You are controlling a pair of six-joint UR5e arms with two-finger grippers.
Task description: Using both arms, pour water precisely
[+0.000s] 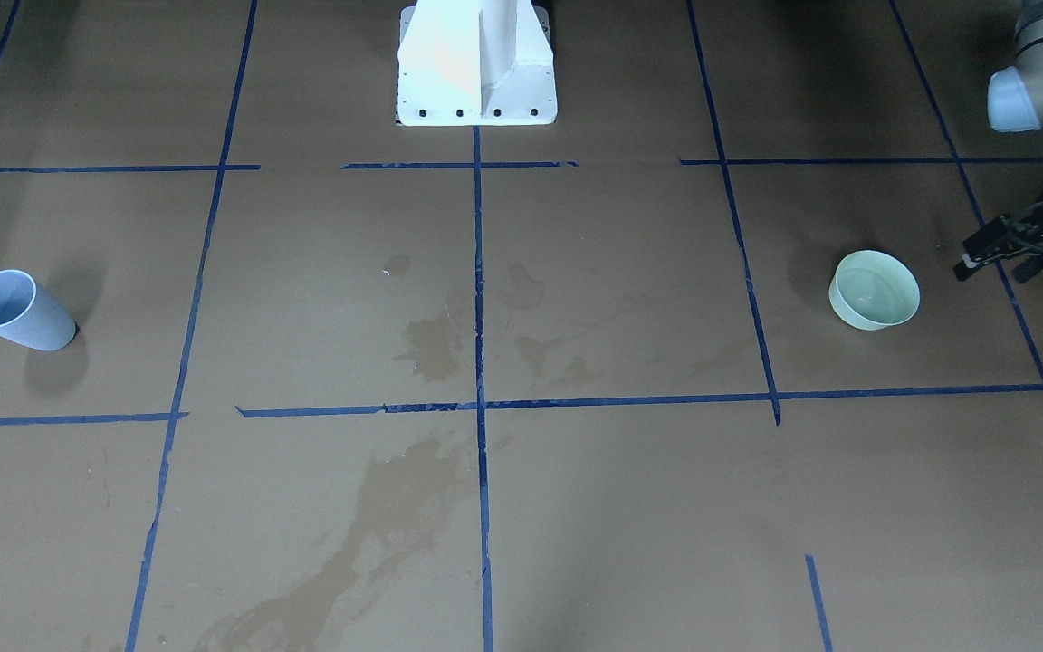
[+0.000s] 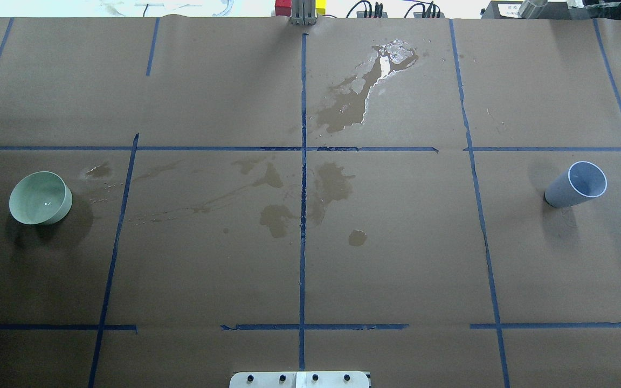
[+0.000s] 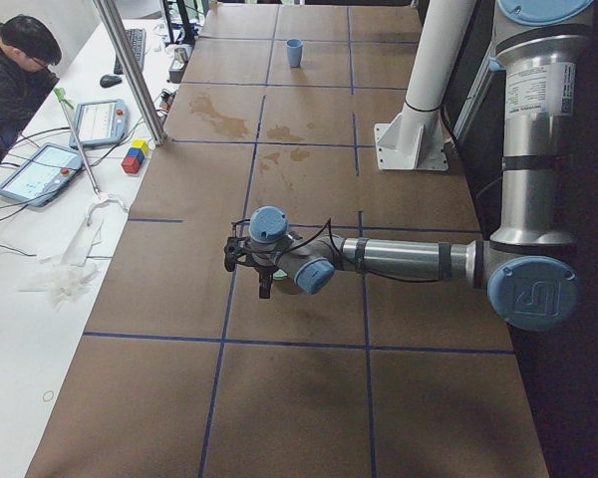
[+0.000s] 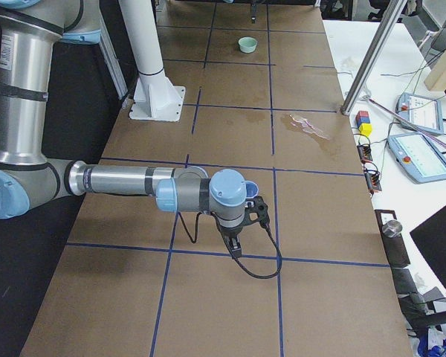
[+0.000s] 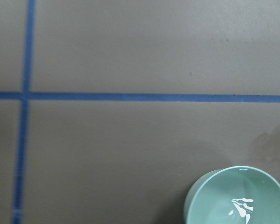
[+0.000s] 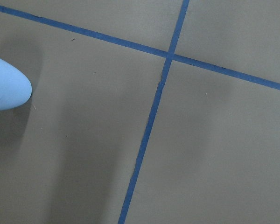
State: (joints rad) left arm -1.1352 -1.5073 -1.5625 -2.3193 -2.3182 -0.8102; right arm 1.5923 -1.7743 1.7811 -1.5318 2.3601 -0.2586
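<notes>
A pale green bowl [image 1: 875, 290] stands on the brown paper on my left side and holds a little water; it also shows in the overhead view [image 2: 41, 198] and the left wrist view [image 5: 238, 198]. My left gripper [image 1: 994, 264] hangs beside it, apart from it, with its black fingers spread and empty. A pale blue cup [image 1: 19, 311] stands upright on my right side, also seen in the overhead view [image 2: 577, 185] and at the edge of the right wrist view [image 6: 7, 86]. My right gripper [image 4: 238, 236] hovers next to the cup; it is open.
Wet patches [image 2: 337, 186] darken the paper in the middle, and a larger puddle [image 2: 367, 86] lies toward the far edge. The white pedestal base [image 1: 476, 63] stands at mid table. An operator [image 3: 15, 75] sits at a side desk with tablets [image 3: 40, 171].
</notes>
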